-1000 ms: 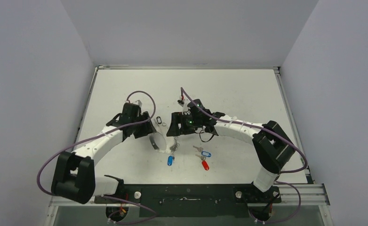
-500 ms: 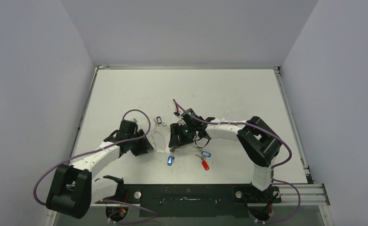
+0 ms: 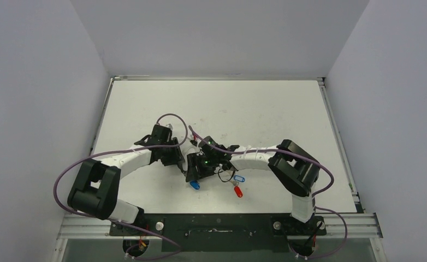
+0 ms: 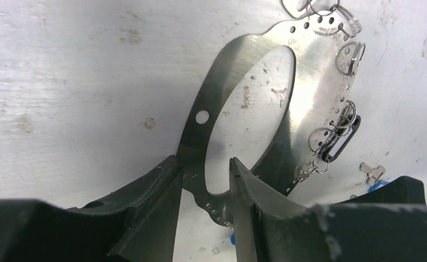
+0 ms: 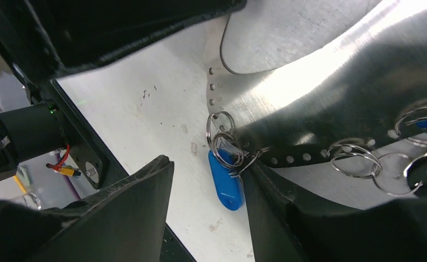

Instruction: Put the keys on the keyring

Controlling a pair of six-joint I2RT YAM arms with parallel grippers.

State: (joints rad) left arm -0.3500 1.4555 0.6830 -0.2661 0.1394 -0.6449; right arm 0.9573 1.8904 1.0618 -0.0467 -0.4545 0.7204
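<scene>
Centrally, the left gripper pinches the wide silvery metal keyring; the right gripper straddles a blue-tagged key, grip unclear, its blade hidden.

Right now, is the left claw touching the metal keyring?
Touching. The left wrist view shows the left claw with both fingers against the keyring band.

A lab test cell, not a home or shop. Scuffed white surface boxed in by bare grey walls on three sides; aluminium rail and black mounting plate along the near edge; purple cabling looping off bolted-down arms.
</scene>
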